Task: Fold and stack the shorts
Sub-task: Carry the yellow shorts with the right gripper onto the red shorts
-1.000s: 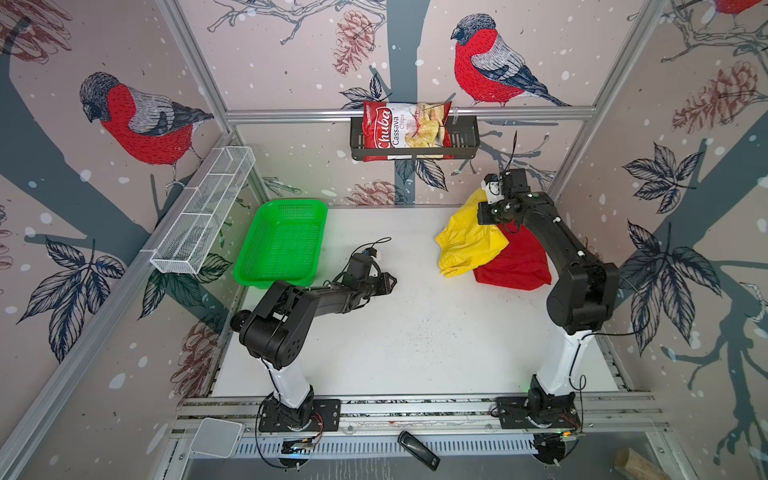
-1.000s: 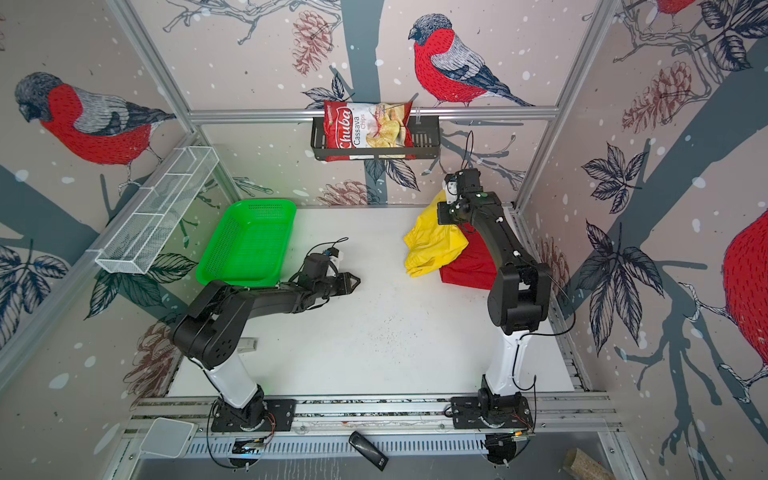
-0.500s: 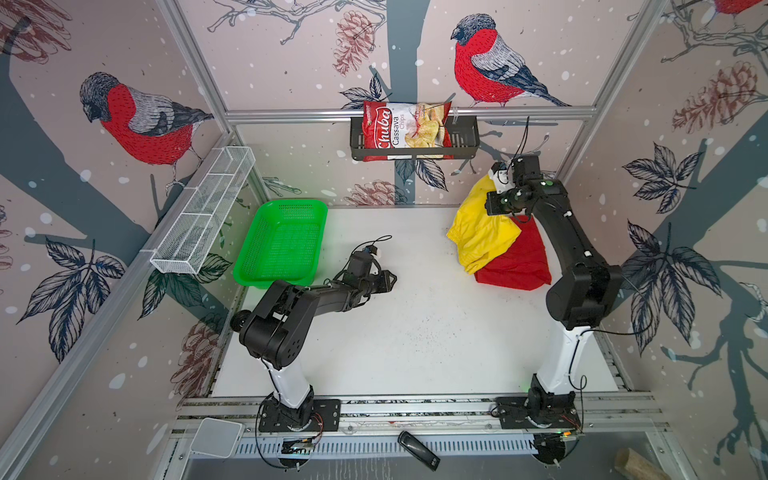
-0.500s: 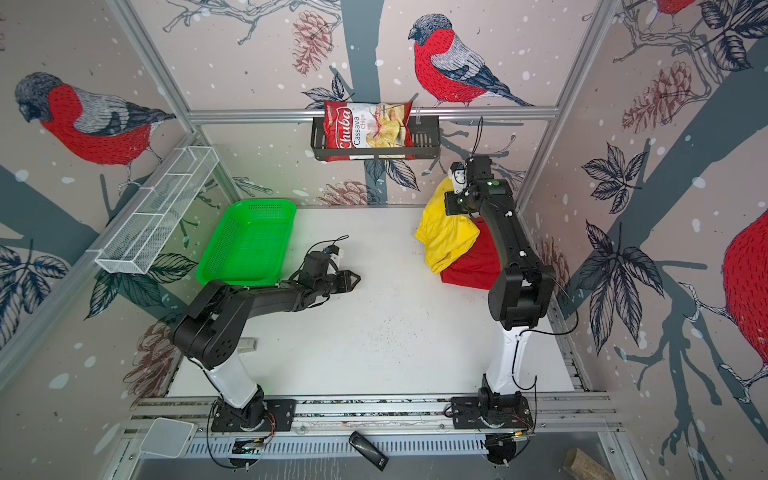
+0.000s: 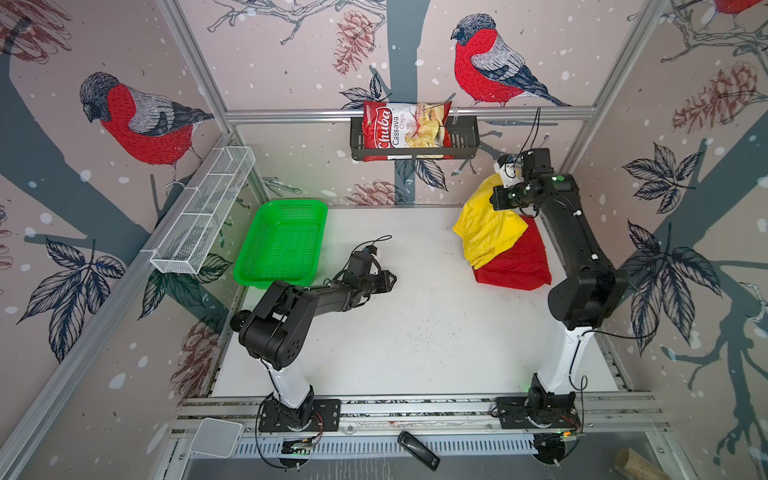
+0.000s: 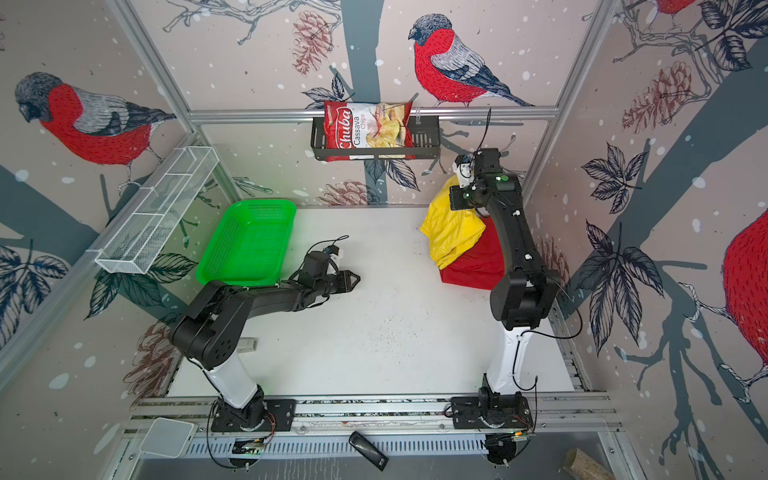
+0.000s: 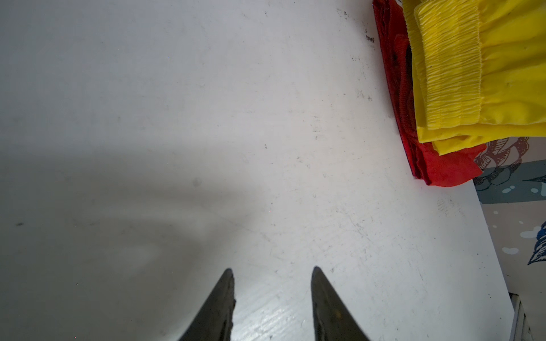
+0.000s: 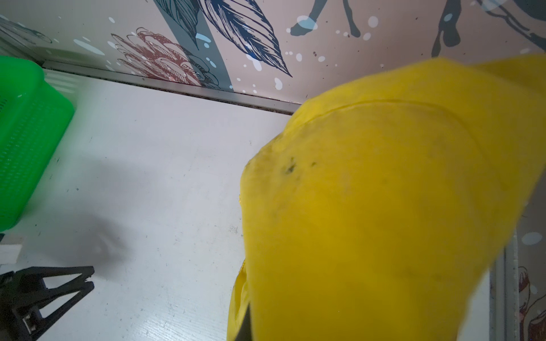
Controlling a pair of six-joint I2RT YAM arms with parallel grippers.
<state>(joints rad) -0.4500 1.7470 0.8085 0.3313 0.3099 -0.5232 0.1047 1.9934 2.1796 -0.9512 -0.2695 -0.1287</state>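
Right wrist view is mostly yellow shorts (image 8: 384, 206): my right end effector (image 5: 498, 198) is pinched tight on them, holding one end up near the back wall while the rest drapes over the red shorts (image 5: 515, 262) on the tabletop (image 5: 415, 332). My left end effector (image 7: 271, 274) hovers partly parted, empty, near the green basket (image 5: 291, 203).

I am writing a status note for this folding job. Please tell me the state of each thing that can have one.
yellow shorts: one end lifted by the right gripper, the rest draped over the red shorts.
red shorts: lying on the table, partly covered.
green basket: upright, empty.
left gripper: open, holding nothing.
right gripper: shut on the yellow shorts.
chip bag: standing in the black wall shelf.
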